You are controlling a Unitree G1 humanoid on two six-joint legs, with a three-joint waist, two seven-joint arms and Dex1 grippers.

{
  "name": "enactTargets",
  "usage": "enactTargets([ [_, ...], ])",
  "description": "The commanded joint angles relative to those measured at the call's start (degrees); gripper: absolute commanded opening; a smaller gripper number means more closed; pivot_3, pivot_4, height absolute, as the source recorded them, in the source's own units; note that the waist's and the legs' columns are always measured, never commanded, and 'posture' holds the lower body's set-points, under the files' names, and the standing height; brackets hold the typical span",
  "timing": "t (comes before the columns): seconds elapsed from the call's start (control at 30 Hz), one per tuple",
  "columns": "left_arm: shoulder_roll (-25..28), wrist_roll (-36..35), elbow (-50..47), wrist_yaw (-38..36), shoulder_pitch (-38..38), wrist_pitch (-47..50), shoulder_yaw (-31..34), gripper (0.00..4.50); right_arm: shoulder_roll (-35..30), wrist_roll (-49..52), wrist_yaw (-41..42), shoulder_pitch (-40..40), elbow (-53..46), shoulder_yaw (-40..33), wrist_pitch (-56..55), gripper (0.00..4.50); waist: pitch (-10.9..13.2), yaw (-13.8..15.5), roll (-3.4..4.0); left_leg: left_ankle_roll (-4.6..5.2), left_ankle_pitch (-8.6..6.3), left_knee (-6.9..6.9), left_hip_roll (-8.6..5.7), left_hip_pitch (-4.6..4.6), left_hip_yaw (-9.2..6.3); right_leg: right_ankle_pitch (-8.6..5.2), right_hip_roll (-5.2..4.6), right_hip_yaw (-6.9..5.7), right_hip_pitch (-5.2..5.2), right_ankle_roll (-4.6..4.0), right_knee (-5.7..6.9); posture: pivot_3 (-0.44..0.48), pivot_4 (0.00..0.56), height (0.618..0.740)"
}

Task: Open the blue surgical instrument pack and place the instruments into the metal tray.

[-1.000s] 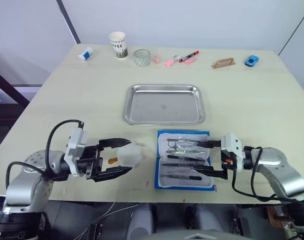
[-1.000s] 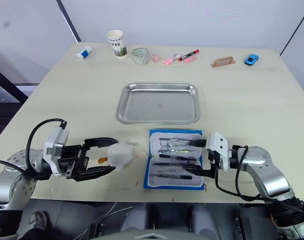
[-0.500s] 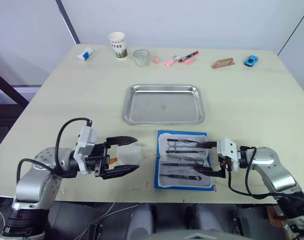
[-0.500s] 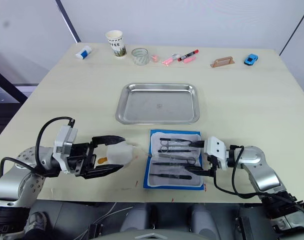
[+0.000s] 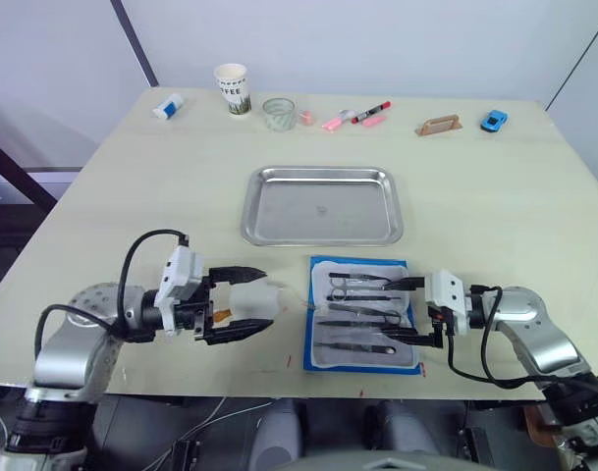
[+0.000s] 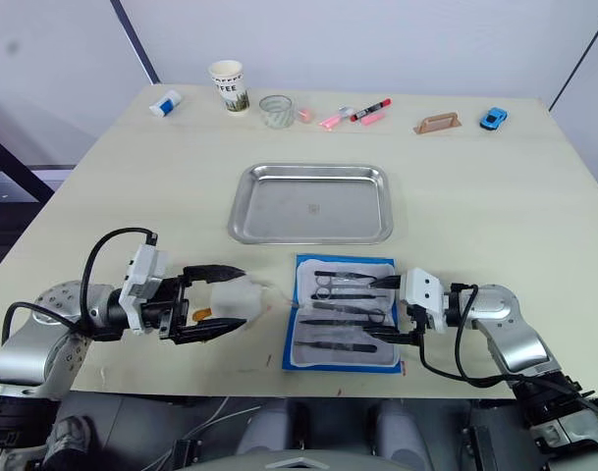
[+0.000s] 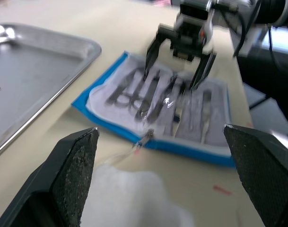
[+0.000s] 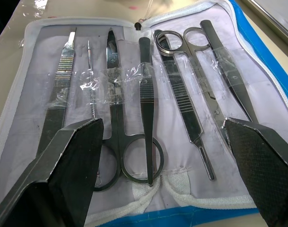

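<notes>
The blue surgical instrument pack (image 5: 362, 314) lies unzipped and flat near the table's front edge, pale lining up. Several instruments (image 8: 148, 104), scissors, forceps and tweezers, lie side by side in it under clear straps. My right gripper (image 5: 408, 312) hangs open over the pack's right edge, one finger on each side of the row of handles, holding nothing. My left gripper (image 5: 247, 302) is open just left of the pack, its fingers straddling a crumpled white wad (image 5: 251, 300). The metal tray (image 5: 323, 204) sits empty behind the pack.
Along the far edge stand a paper coffee cup (image 5: 233, 88), a glass (image 5: 279, 113), pink and red markers (image 5: 355, 116), a wooden block (image 5: 440, 125), a blue toy car (image 5: 494, 121) and a small white bottle (image 5: 168, 105).
My left arm has slid a little to the right toward the pack, the white wad staying between its fingers. The right wrist has shifted slightly left; the pack has not moved.
</notes>
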Motion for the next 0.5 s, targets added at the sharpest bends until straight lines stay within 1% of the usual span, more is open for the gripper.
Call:
enactTargets([
  [0.03, 0.6, -2.2, -2.5, 1.4, -2.2, 5.6, -1.7, 4.50, -0.2, -3.2, -0.2, 1.3, 3.0, 2.1, 1.7, 4.42, 0.0, 0.0, 0.00, 0.00, 0.00, 0.00, 0.00, 0.00, 0.00, 0.00, 0.00, 0.00, 0.00, 0.00, 0.00, 0.000, 0.150, 0.740],
  [0.17, -1.2, -4.4, -4.6, 5.9, -6.2, 12.9, -3.7, 4.50, -0.3, -3.0, -0.3, 1.0, 3.0, 1.8, 1.9, 4.42, 0.0, 0.0, 0.00, 0.01, -0.01, 0.00, 0.00, 0.01, -0.01, 0.01, 0.00, 0.00, 0.00, 0.01, 0.01, 0.000, 0.150, 0.740],
  [0.3, -3.6, -1.4, -3.3, 9.0, -11.1, 13.6, -7.3, 4.50, -0.5, -3.0, -0.3, 1.2, 2.7, 1.7, 2.0, 4.42, 0.0, 0.0, 0.00, 0.00, 0.00, 0.00, 0.00, 0.01, -0.01, 0.01, 0.02, 0.02, 0.01, 0.01, 0.01, 0.000, 0.150, 0.740],
  [0.37, -5.3, 2.0, -0.8, 9.8, -14.6, 11.8, -10.8, 3.98, -0.6, -3.0, -0.5, 1.8, 2.2, 1.7, 2.1, 4.50, 0.0, 0.1, 0.02, -0.01, 0.01, -0.01, 0.00, 0.01, -0.01, 0.00, 0.07, 0.06, 0.00, 0.01, 0.01, 0.000, 0.150, 0.740],
  [0.4, -6.2, 3.5, 0.3, 10.2, -16.0, 10.9, -12.2, 3.86, -0.6, -3.0, -0.6, 1.9, 2.0, 1.7, 2.2, 4.50, 0.0, 0.3, -0.02, -0.01, 0.01, -0.01, 0.00, 0.01, -0.01, 0.01, 0.06, 0.05, 0.01, 0.01, 0.01, 0.000, 0.150, 0.740],
  [0.43, -7.2, 4.7, 1.3, 10.3, -17.3, 9.9, -13.4, 3.46, -0.6, -3.0, -0.7, 2.0, 1.8, 1.7, 2.3, 4.50, 0.0, 0.3, -0.03, 0.00, 0.01, 0.03, -0.02, 0.01, -0.04, 0.01, 0.06, 0.02, 0.04, 0.02, 0.02, 0.000, 0.150, 0.740],
  [0.5, -8.2, 7.2, 2.9, 9.5, -19.0, 7.5, -15.7, 3.46, -0.5, -2.9, -1.1, 2.1, 1.5, 1.5, 2.5, 4.50, 0.0, 0.2, -0.04, 0.00, 0.01, 0.04, -0.02, 0.01, -0.02, 0.01, 0.06, 0.05, 0.04, 0.02, 0.01, 0.000, 0.150, 0.740],
])
